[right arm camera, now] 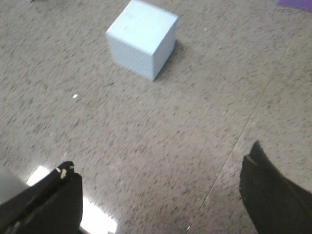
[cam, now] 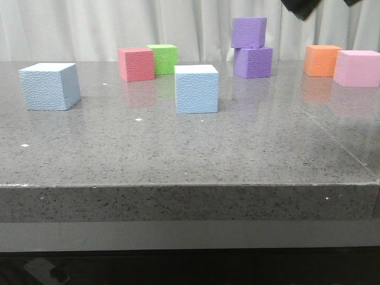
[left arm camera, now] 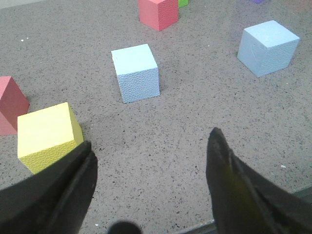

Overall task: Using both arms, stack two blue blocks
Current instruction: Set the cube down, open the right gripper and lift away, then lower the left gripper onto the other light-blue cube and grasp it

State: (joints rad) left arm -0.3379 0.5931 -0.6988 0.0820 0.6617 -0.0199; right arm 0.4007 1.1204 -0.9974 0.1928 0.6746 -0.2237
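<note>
Overhead, both black claw-like grippers hung spread wide and held nothing: the left gripper (left arm camera: 151, 161) showed its two dark tapered fingers (left arm camera: 229, 170) far apart above bare stone, and the right gripper (right arm camera: 161, 187) likewise had its fingers (right arm camera: 273, 190) splayed over the tabletop, touching no cube. From the front, only a dark scrap of one arm (cam: 303, 7) showed at the upper edge, and which arm it was could not be told. Neither pale sky-blue foam cube had been stacked; each sat flat on the grey speckled stone table (cam: 237, 154), well apart from the other. One blue block (cam: 50, 86) stood toward the left side of the table, and the second blue block (cam: 196, 89) stood near the middle, closer to the front edge than the coloured cubes behind. Both had a fine pebbled surface on their sides and crisp square edges. Behind them sat a red foam cube (cam: 136, 63) touching a green foam cube (cam: 163, 58), two purple foam cubes (cam: 252, 48) stacked one on the other with the upper one turned slightly, and an orange foam cube (cam: 321, 60) just beside a pink foam cube (cam: 357, 67). The left wrist view also caught a yellow foam cube (left arm camera: 48, 132) near the left finger. No writing or labels could be seen on any cube.
</note>
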